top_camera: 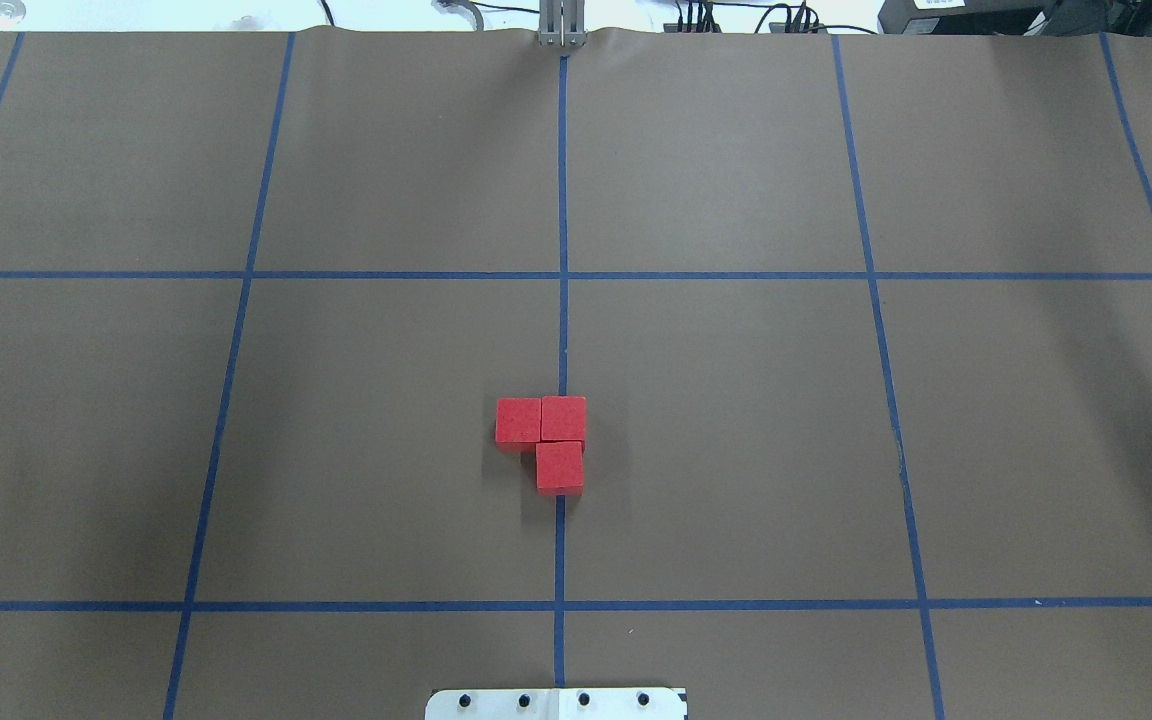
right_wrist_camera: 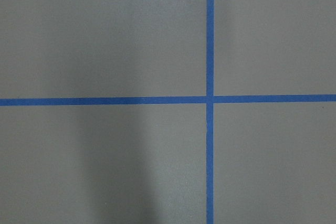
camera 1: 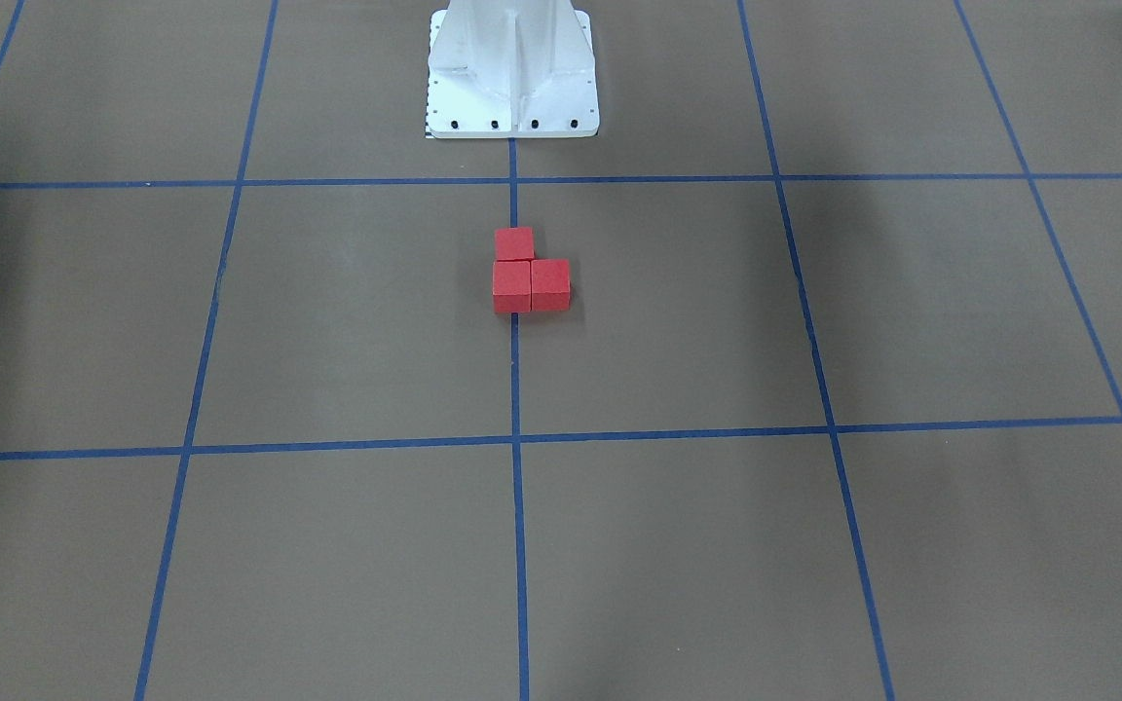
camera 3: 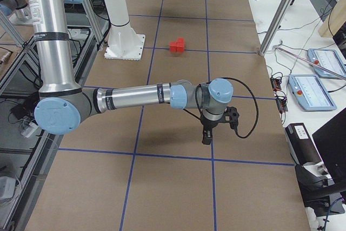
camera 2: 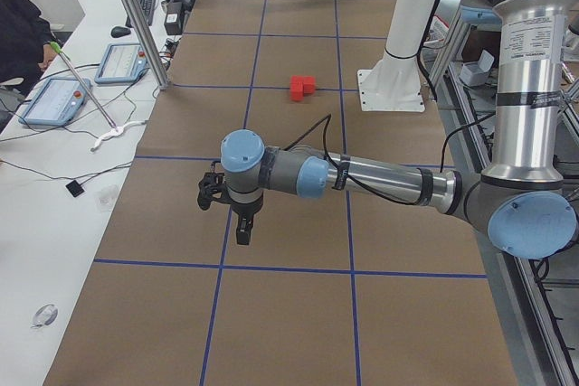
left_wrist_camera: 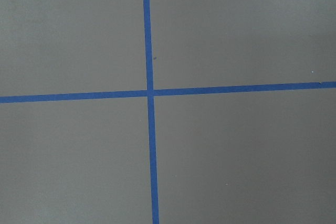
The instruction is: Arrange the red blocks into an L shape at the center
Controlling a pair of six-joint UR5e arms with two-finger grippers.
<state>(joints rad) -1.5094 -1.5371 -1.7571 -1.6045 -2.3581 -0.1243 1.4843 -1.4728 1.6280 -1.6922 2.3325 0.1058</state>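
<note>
Three red blocks [top_camera: 519,420] [top_camera: 564,418] [top_camera: 560,467] sit touching in an L on the brown floor, at the center on the blue tape line [top_camera: 562,330]. The front view shows the same L [camera 1: 512,285]. It appears small in the left side view [camera 2: 302,87] and the right side view [camera 3: 177,45]. My left gripper [camera 2: 242,228] hangs over the floor far from the blocks, toward the table's left end. My right gripper [camera 3: 206,136] hangs far toward the right end. I cannot tell whether either is open or shut. Both wrist views show only floor and tape.
The white robot base plate [top_camera: 556,704] stands just behind the blocks on the robot's side. Metal frame posts [camera 2: 136,15] [camera 3: 281,14] and tablets on a white bench [camera 2: 54,101] line the far table edge. A person [camera 2: 23,33] sits there.
</note>
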